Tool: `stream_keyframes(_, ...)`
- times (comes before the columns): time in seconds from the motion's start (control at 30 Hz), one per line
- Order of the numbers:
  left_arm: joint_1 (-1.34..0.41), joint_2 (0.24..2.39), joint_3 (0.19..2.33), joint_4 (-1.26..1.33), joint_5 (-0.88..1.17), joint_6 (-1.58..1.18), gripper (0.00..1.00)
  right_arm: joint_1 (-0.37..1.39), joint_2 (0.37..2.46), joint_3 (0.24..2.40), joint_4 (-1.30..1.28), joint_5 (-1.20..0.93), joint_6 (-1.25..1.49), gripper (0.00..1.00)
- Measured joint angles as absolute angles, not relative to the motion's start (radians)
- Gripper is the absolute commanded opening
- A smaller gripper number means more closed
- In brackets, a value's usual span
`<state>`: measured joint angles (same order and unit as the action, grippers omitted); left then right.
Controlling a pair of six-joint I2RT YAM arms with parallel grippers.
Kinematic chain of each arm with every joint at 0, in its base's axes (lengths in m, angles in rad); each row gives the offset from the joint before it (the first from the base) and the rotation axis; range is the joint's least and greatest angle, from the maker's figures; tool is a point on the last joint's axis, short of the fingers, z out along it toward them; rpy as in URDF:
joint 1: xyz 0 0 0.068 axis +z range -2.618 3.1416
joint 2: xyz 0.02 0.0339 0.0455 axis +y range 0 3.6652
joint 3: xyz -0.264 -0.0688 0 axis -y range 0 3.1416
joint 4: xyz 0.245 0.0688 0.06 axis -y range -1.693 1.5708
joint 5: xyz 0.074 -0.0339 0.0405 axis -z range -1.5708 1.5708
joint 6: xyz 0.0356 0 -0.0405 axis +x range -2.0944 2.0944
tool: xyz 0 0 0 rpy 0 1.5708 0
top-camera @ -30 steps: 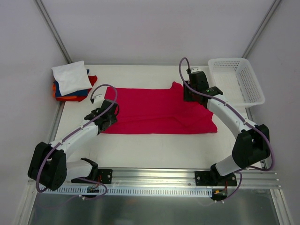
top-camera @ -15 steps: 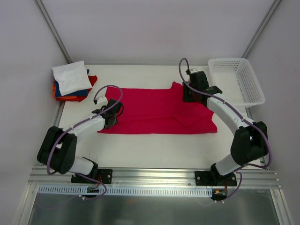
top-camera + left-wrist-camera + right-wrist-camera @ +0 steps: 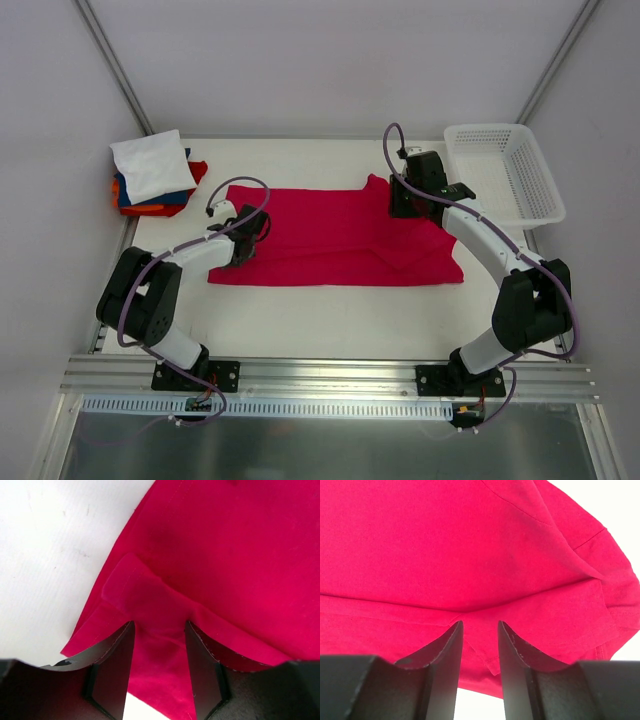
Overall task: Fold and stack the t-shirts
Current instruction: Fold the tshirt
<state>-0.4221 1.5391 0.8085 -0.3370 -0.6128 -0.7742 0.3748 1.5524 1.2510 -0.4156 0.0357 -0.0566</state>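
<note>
We log one crimson t-shirt [image 3: 340,235], spread flat: right gripper [image 3: 480,628] part open above it; left gripper [image 3: 159,628] astride a fold, and we cannot tell whether it grips.

- White plastic mesh basket [image 3: 487,128]: far-right corner of worktop [image 3: 330,310], upright, nothing visible inside.
- Worktop: off-white, matte.
- Aluminium rail [image 3: 330,380]: runs along the near edge.
- Pale grey walls [image 3: 330,60] on three sides, metal struts in the corners.
</note>
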Motion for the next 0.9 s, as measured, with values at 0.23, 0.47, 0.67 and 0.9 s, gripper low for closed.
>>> stream_keyframes(0.23, -0.422, 1.583, 0.831, -0.325, -0.613, -0.775, 0.34, 0.371, 1.552, 1.251, -0.415, 0.029, -0.056, 0.38)
stream_keyframes(0.47, -0.422, 1.584, 0.840, -0.319, -0.613, -0.773, 0.33, 0.369, 1.552, 1.251, -0.415, 0.016, -0.056, 0.37)
stream_keyframes(0.67, -0.422, 1.584, 0.841, -0.319, -0.614, -0.771, 0.28, 0.369, 1.552, 1.251, -0.414, -0.006, -0.052, 0.37)
stream_keyframes(0.9, -0.422, 1.576, 0.841, -0.318, -0.627, -0.760, 0.00, 0.369, 1.552, 1.251, -0.404, -0.014, -0.052, 0.37)
